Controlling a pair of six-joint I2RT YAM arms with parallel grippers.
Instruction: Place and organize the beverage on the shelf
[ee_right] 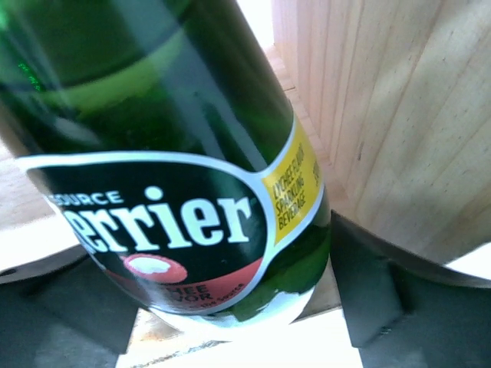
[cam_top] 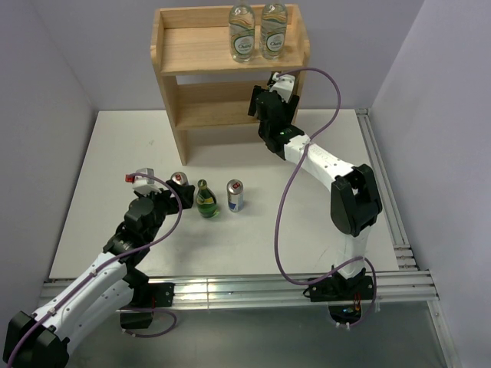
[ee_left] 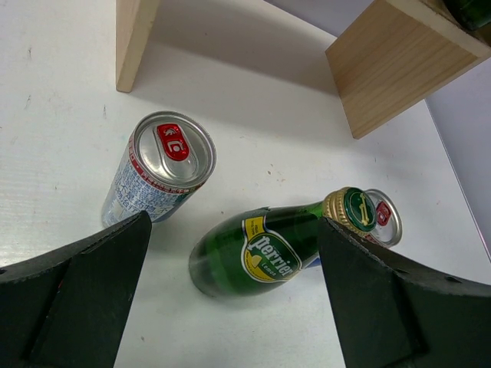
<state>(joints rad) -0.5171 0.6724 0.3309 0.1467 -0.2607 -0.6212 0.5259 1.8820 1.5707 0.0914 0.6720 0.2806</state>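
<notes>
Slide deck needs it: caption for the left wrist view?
Open left gripper looks down on a green bottle between a near can and a far can on the table, shelf feet beyond.

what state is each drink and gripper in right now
water bottles, upright side by side on shelf top
shelf green bottle, being released by right gripper at middle tier
loose green bottle, upright, free
two cans, upright on table, unopened
left gripper, open, holding nothing
right gripper, opening around shelf green bottle
</notes>
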